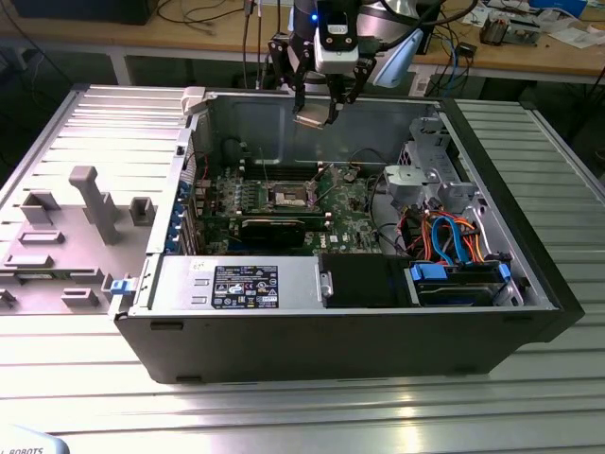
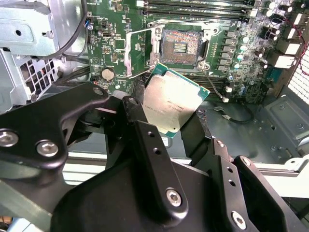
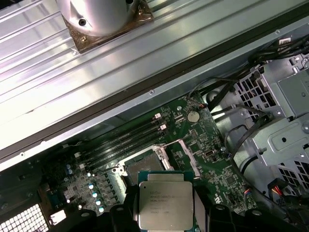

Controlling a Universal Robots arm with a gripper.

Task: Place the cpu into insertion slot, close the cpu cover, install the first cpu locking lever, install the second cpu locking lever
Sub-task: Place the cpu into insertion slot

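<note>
Space above the insertion slot (image 1: 289, 197) is open, with graphics card (image 1: 274, 228) and drive cage (image 1: 425, 180) nearby.

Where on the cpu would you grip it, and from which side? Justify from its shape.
Two opposite thin edges, approached from above its metal top. The cpu is a thin flat square, so its edges give parallel faces, and its underside is left free for the insertion slot. The gripper holds it so now.
</note>
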